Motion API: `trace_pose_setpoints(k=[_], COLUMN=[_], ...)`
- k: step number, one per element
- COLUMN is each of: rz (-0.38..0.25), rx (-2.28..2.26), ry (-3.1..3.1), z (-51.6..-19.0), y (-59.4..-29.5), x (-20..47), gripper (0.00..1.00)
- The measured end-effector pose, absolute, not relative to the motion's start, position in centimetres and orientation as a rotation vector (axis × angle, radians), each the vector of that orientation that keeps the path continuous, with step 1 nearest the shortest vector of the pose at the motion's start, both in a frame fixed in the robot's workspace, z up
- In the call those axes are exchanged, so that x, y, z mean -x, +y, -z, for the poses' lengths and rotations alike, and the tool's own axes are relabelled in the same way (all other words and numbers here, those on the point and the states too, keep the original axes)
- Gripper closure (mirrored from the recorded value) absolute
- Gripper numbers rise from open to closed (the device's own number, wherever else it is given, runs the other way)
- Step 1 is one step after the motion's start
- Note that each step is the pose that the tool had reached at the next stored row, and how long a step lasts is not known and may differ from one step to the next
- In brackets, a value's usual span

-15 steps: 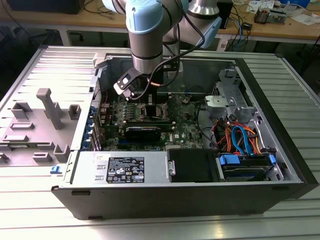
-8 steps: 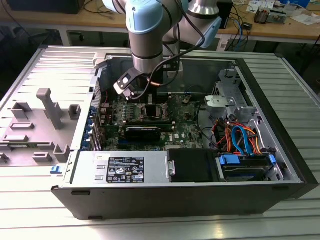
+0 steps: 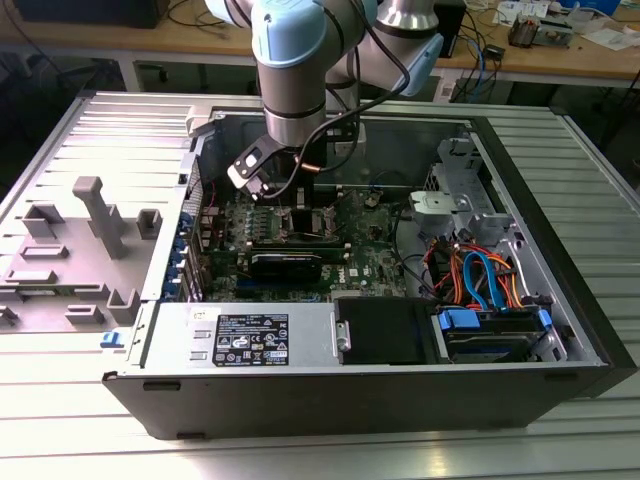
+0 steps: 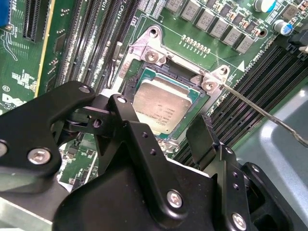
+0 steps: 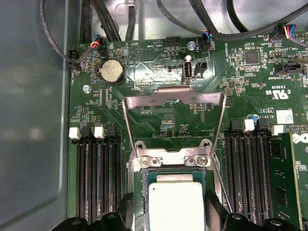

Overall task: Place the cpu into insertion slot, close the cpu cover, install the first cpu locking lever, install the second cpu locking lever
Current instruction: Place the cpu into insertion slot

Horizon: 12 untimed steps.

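Cpu [image 4: 161, 107]: is laid flat in the insertion slot [image 5: 163, 155], grey top up, right under the claw.
Claw [image 4: 161, 118]: is held wide, with one finger on each side of the cpu. Nothing is gripped, and a small gap is seen beside each finger in the first wrist view.
Step one: is judged done, since the cpu is seated in the slot.
Cpu cover [image 5: 173, 95]: is swung up and back, off the slot, and is not yet closed.
Locking lever [image 4: 262, 109]: is seen as a thin metal rod sticking out from a corner of the slot, loose and not hooked down. The other lever cannot be picked out for sure.
Left to do: the cover and both levers are judged not done.
Motherboard [image 3: 370, 262]: is the green board in which the slot is set.
Computer case [image 3: 420, 150]: is laid open on a ribbed table [image 3: 320, 455], with the board held inside.
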State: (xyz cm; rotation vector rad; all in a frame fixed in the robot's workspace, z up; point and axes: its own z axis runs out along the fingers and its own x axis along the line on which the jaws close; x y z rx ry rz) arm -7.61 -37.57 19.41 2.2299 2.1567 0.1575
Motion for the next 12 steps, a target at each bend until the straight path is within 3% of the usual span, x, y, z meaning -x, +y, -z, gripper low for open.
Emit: trace_pose_setpoints(k=[12], rz=[-0.157], rx=[-2.229], ry=[2.156], z=[-19.47], y=[-37.55], x=[7.60], gripper=[0.26])
